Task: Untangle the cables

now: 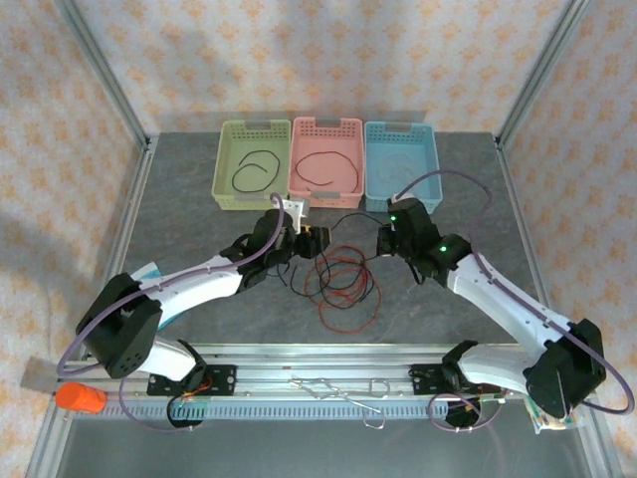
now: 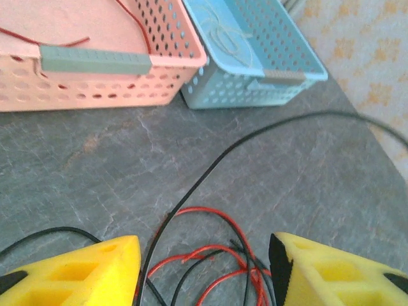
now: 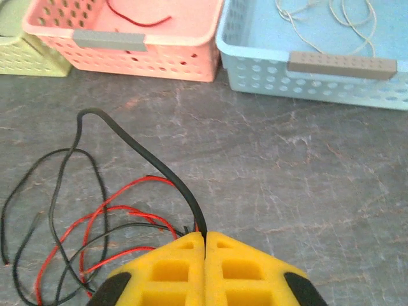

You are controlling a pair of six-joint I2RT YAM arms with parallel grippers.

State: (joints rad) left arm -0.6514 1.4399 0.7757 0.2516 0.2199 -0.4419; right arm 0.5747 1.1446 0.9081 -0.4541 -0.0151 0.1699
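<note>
Two claws at tangle (image 1: 343, 284) of red and black cables, mid-desk (image 1: 179, 239), between arms. Right claw (image 3: 205, 237) pressed together on black cable (image 3: 146, 156); strand rose out of pile, bent leftward. Left claw (image 2: 204, 255) apart, high over red loops (image 2: 213, 213), gripping nothing. Judgement: left should pin red loops; right then draw black away slowly, low, watching crossings for snags. Far side: green basket (image 1: 254, 126) held black coil (image 1: 237, 174), likely destination; pink basket (image 1: 326, 123), blue basket (image 1: 401, 126) beside it.
</note>
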